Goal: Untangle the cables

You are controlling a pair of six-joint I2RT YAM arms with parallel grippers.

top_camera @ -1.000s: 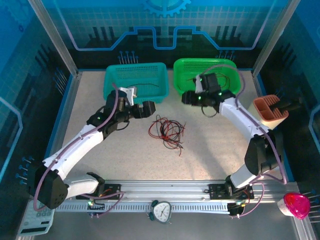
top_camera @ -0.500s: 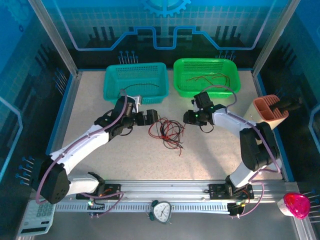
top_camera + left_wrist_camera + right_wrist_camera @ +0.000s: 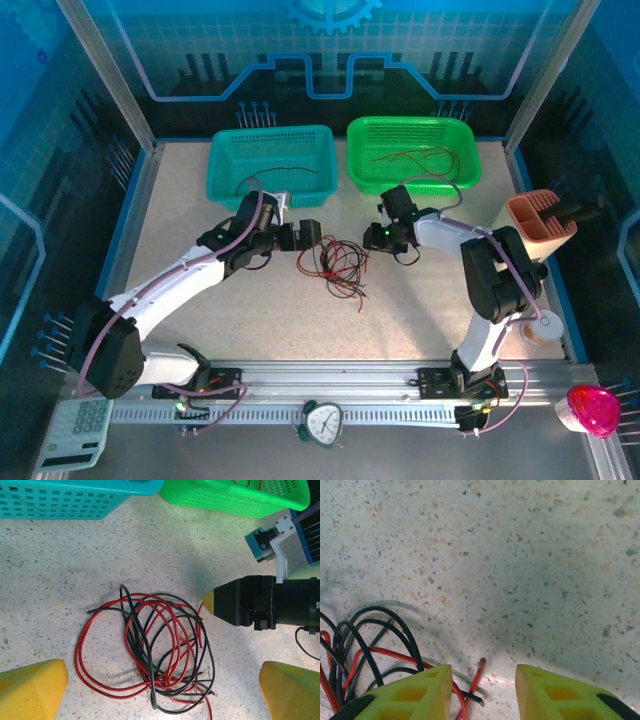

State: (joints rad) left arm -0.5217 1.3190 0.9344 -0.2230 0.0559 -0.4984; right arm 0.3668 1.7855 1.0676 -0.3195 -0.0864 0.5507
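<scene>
A tangle of thin red and black cables (image 3: 335,264) lies on the speckled table between the two arms; the left wrist view has the same cables (image 3: 150,650) below centre. My left gripper (image 3: 311,235) hovers at the tangle's left edge, open, its yellow fingertips (image 3: 32,687) far apart with the cables between them. My right gripper (image 3: 372,236) sits at the tangle's upper right, partly open and closing. A red cable end (image 3: 478,672) lies between its yellow fingers (image 3: 425,692), untouched. More cables lie in the green basket (image 3: 412,152) and the teal basket (image 3: 270,165).
Both baskets stand at the back of the table, close behind the grippers. A peach-coloured holder (image 3: 540,216) is at the right edge, and a white roll (image 3: 543,327) lies by the right arm's base. The right gripper's black body (image 3: 270,602) shows in the left wrist view.
The right gripper has come down from the green basket to the tangle's right edge. The left gripper has come down a little at the tangle's left edge.
</scene>
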